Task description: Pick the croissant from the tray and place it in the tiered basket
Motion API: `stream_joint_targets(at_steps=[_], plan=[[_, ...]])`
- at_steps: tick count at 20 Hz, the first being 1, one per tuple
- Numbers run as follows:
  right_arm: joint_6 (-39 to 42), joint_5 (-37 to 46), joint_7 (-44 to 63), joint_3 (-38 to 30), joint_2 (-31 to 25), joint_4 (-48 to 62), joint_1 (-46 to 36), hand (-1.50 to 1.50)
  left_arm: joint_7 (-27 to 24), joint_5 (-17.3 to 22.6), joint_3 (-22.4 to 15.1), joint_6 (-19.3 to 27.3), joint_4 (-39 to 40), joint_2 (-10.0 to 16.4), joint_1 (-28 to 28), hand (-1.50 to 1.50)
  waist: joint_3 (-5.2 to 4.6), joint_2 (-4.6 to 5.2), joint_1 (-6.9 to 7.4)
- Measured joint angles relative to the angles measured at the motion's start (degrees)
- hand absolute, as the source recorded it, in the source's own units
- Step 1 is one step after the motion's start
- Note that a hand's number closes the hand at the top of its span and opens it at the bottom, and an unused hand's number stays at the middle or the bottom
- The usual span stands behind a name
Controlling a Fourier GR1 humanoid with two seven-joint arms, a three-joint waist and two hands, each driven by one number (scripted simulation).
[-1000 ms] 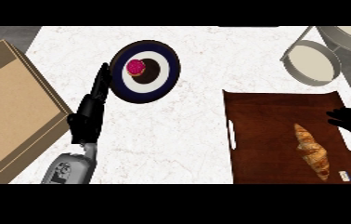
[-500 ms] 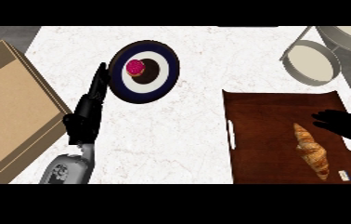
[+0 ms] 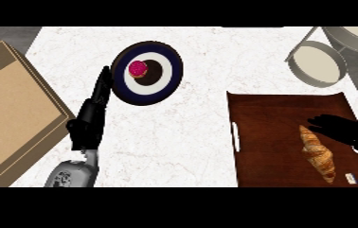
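Right hand (image 3: 340, 128) comes in from the right edge over the dark brown rectangular tray (image 3: 272, 123), fingers relaxed and pointing left, holding nothing. The golden-brown croissant (image 3: 318, 153) lies on the tray just below and slightly left of that hand; its upper tip sits next to the fingertips, contact not clear. The croissant lies lengthwise near the tray's right side, not lifted. The grey-rimmed round tiered basket (image 3: 318, 64) with cream inside sits up and slightly left of the right hand, off the tray's far edge; a second tier shows at the top right corner. Left hand (image 3: 91, 120) is released, fingers straight and pointing away from the robot, grasping nothing, grey forearm below it at the lower edge. Its fingertips end just beside the left rim of the round dark-blue-and-white ringed plate (image 3: 162, 87); touching or not, can't tell. A small pink round item (image 3: 138, 68) sits on the plate's dark centre, up and right of the left hand. An open tan cardboard box lies to that hand's left. All on the white marbled counter (image 3: 196, 137).
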Motion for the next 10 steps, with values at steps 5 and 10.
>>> stream_joint_targets(at_steps=[5,10], plan=[[-0.1,1.8,0.0,0.3,1.7,2.2,-1.1,-1.5,-0.1,-0.2,0.6,-0.8,-0.4,-0.3,0.5,0.0,0.01,0.02,0.09],[0.5,2.7,0.5,-0.1,3.3,1.7,-1.0,-1.5,-0.8,-1.2,0.7,-1.1,0.7,-1.3,0.2,0.0,0.01,0.01,-0.03]])
